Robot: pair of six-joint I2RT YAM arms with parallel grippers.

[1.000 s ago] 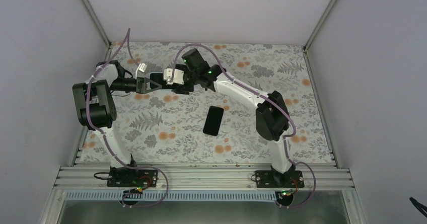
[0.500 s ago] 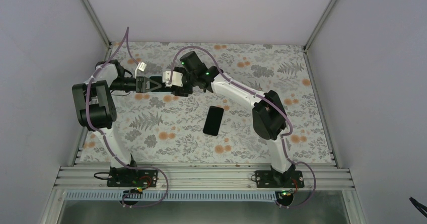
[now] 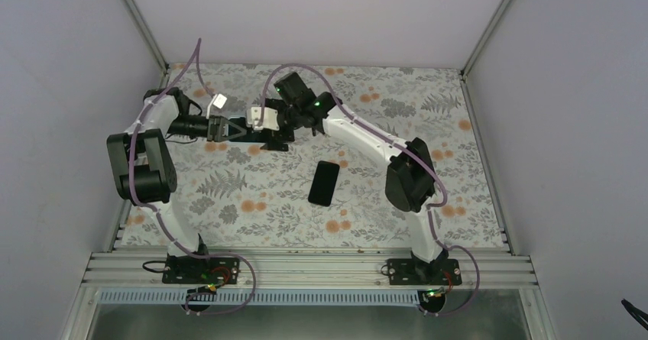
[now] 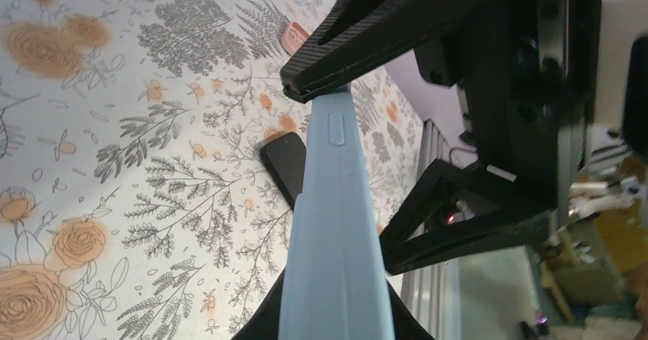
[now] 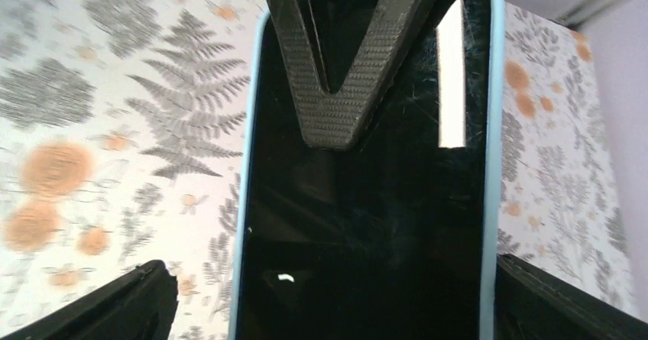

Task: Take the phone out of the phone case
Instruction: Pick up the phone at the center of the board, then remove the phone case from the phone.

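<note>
A light blue phone case (image 5: pixel 493 164) hangs in the air between my two grippers, its rim framing a glossy black face (image 5: pixel 367 225). I cannot tell whether that face is a screen or the case's lining. My left gripper (image 3: pixel 237 130) is shut on the case's far end, with one ribbed finger (image 5: pixel 336 88) lying across the black face. In the left wrist view the case (image 4: pixel 336 225) shows edge-on between the jaws. My right gripper (image 5: pixel 336 309) is open, its fingers (image 5: pixel 115 302) standing to either side of the case. A black phone (image 3: pixel 324 182) lies flat on the table, apart from both grippers.
The floral table mat (image 3: pixel 428 126) runs to grey walls at the back and both sides. An aluminium rail (image 3: pixel 306 267) carrying both arm bases lines the near edge. The right arm's elbow (image 3: pixel 409 176) hangs to the right of the lying phone.
My left gripper has closed onto the case. My right gripper has opened wider around it. The lying phone has not moved.
</note>
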